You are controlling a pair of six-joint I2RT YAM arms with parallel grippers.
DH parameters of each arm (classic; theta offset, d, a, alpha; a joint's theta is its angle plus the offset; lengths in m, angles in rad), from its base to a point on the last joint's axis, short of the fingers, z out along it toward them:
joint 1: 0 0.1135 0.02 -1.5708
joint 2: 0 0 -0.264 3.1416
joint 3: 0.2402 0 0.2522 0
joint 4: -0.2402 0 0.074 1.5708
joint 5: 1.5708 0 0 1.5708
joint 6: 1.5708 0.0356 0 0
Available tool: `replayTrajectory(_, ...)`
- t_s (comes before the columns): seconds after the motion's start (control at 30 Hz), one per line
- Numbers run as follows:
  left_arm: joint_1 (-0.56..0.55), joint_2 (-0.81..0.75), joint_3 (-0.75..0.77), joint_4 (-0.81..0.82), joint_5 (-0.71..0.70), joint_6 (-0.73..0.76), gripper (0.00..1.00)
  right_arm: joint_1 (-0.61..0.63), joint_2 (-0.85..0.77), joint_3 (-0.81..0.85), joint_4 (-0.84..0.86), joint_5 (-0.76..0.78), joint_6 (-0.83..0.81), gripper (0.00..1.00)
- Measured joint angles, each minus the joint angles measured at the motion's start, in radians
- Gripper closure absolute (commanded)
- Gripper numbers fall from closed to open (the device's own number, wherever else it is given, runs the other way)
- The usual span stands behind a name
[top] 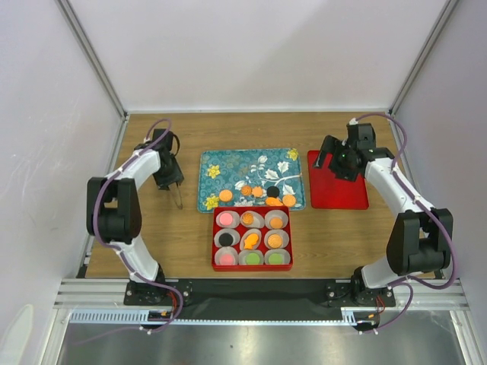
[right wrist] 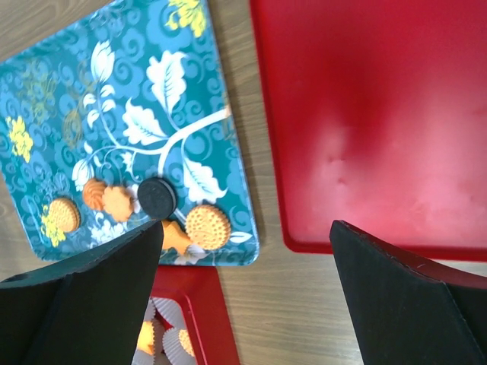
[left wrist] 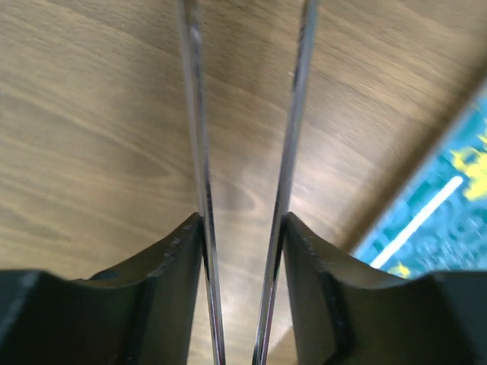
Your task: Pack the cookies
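**Nine cups filled, six cookies loose on the tray**

A red box (top: pixel 214 243) sits at the middle of the wooden counter (top: pixel 342 243), just in front of a teal floral tray (top: pixel 228 163). It holds three rows of three white pleated paper cups (right wrist: pixel 176 338), each with one of the cookies (top: pixel 275 240) in it. The far row reads pink, orange, orange. The middle row reads black, orange, orange, and the near row pink, green, green.

Six more lie loose along the tray's near edge. One orange disc (top: pixel 226 195) lies alone to the left, and two orange ones (top: pixel 246 189) touch side by side. A black cookie (right wrist: pixel 157 198) sits close beside two more orange ones toward the right corner.

The left hand (top: pixel 170 181) hangs over bare counter just left of the tray, clamped on a pair of metal tweezers (top: pixel 177 199). In the wrist view the two thin blades run out from between its fingers (left wrist: pixel 163 281), parted, with nothing between them.

The right hand (top: pixel 340 161) hovers over a flat red lid (top: pixel 338 190) that lies beside the tray's right edge. Its dark fingers (right wrist: pixel 99 296) are spread wide and hold nothing
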Motion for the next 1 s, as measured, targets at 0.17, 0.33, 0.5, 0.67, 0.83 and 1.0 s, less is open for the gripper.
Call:
replayTrajectory(0.17,0.033,0.079,0.0,0.032,0.008,-0.006,0.37,-0.036,0.0,-0.012,-0.002,0.005,-0.004,0.01)
replayTrajectory(0.33,0.06,0.126,0.009,0.041,0.022,-0.006,0.24,-0.072,0.0,-0.034,-0.016,0.011,-0.004,0.0)
replayTrajectory(0.5,0.061,0.14,0.031,0.04,0.031,-0.004,0.1,-0.102,0.001,-0.036,-0.021,0.024,-0.003,0.01)
replayTrajectory(0.67,0.061,0.121,0.055,0.041,0.045,-0.005,0.03,-0.145,0.022,-0.036,-0.023,0.04,-0.003,0.0)
replayTrajectory(0.83,0.047,-0.008,0.055,0.033,0.047,0.006,0.03,-0.211,0.077,-0.034,-0.022,0.066,-0.003,0.0)
replayTrajectory(1.0,-0.063,-0.23,0.058,0.027,0.047,0.031,0.03,-0.278,0.174,-0.006,-0.016,0.11,-0.015,0.03)
